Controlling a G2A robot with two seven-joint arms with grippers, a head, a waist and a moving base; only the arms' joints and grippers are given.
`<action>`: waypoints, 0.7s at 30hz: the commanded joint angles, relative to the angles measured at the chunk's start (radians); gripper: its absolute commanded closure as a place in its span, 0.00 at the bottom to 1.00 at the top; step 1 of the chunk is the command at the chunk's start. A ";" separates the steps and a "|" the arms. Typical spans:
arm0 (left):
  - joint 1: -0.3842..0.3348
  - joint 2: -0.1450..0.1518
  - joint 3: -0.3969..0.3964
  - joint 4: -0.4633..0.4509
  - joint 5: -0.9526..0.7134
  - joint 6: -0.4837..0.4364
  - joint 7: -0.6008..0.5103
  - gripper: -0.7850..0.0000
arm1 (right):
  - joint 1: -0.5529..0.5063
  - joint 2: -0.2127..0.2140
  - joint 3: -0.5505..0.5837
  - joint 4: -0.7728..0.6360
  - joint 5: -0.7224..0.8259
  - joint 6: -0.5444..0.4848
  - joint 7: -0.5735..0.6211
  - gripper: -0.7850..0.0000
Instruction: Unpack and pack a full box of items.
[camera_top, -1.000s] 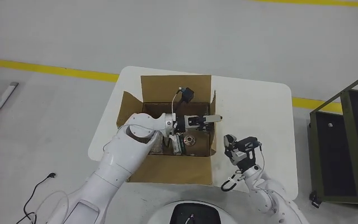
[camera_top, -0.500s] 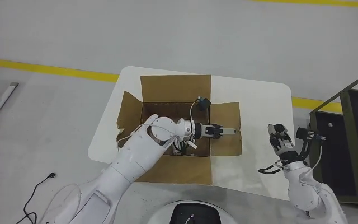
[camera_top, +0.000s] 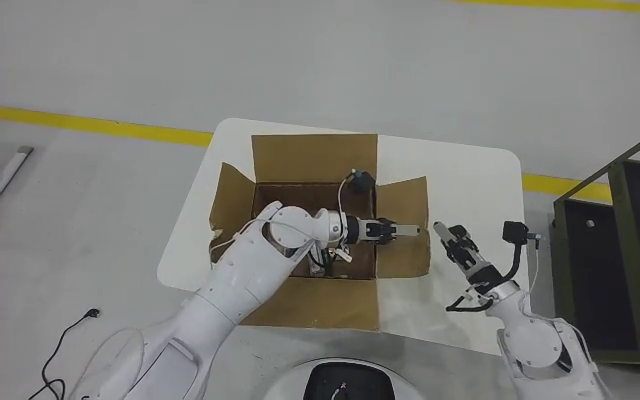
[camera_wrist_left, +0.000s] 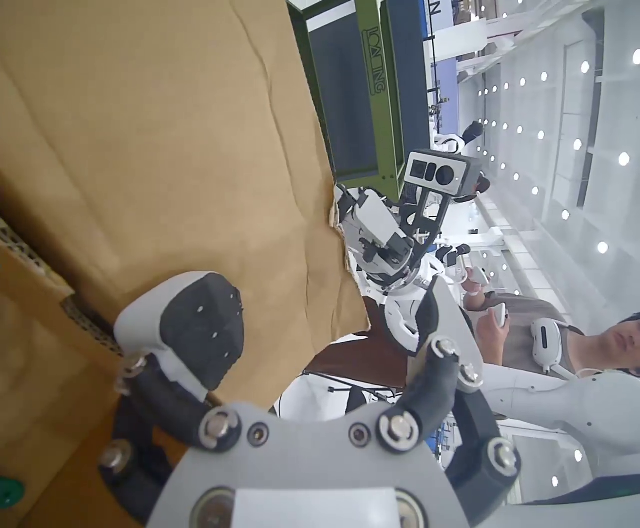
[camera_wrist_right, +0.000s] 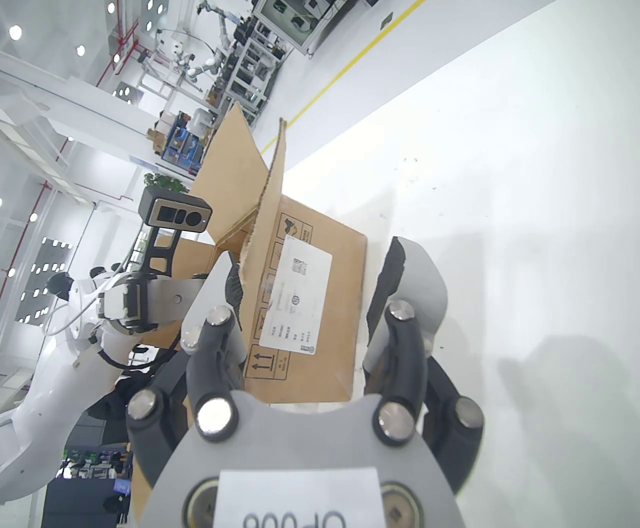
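An open cardboard box (camera_top: 300, 160) stands mid-table with its flaps spread. Its right flap (camera_top: 405, 255) lies folded outward. My left gripper (camera_top: 402, 229) reaches across the box's opening and hovers open over that flap, which shows close behind its fingers (camera_wrist_left: 200, 320). My right gripper (camera_top: 447, 238) sits just off the flap's outer edge, open and holding nothing. In the right wrist view the labelled side wall of the box (camera_wrist_right: 300, 300) lies beyond the open right gripper (camera_wrist_right: 315, 285). Dark items (camera_top: 330, 262) lie inside the box, largely hidden by the left arm.
The white table (camera_top: 470, 180) has bare room to the right of the box and a strip behind it. A dark green metal rack (camera_top: 600, 270) stands on the floor beyond the table's right edge.
The box's right flap went from upright to folded outward as the left gripper swept right across it. The right gripper swung out to the right, then came back toward the flap's edge.
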 joint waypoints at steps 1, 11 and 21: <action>0.004 0.000 -0.003 -0.003 0.004 0.001 -0.001 0.00 | 0.008 -0.001 -0.004 -0.002 0.010 0.002 -0.002 0.51; 0.016 -0.004 -0.013 -0.019 0.010 0.001 -0.019 0.00 | 0.025 -0.003 -0.029 -0.016 0.037 0.001 0.010 0.56; 0.020 -0.008 -0.025 -0.019 0.015 -0.002 -0.024 0.00 | 0.031 -0.005 -0.085 -0.005 -0.018 0.000 0.016 0.70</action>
